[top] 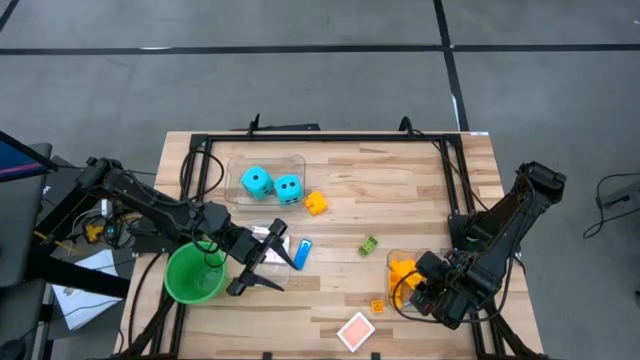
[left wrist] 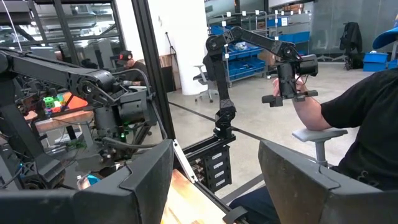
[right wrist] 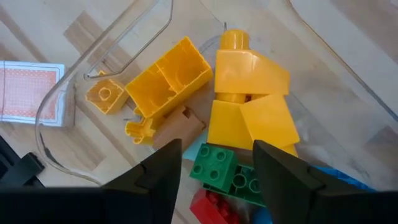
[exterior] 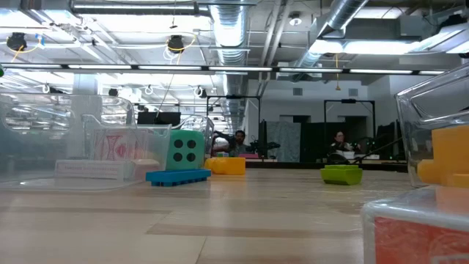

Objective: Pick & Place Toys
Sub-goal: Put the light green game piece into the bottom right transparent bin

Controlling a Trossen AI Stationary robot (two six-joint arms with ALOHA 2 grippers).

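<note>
The right gripper (top: 425, 290) hangs at the table's five o'clock, fingers parted and empty, over a clear bin (right wrist: 74, 87) of yellow bricks (right wrist: 252, 93), with green (right wrist: 227, 171) and red ones apparently deeper. A card (top: 356, 330) lies toward six. Two dice (top: 272, 184) sit in the eleven o'clock bin (top: 296, 160). The left gripper (top: 262, 262), jaws apart, waits beside the green cup (top: 193, 273).

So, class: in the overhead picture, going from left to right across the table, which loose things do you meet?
Green cup → blue brick → yellow brick → playing card → green brick → small orange brick.
</note>
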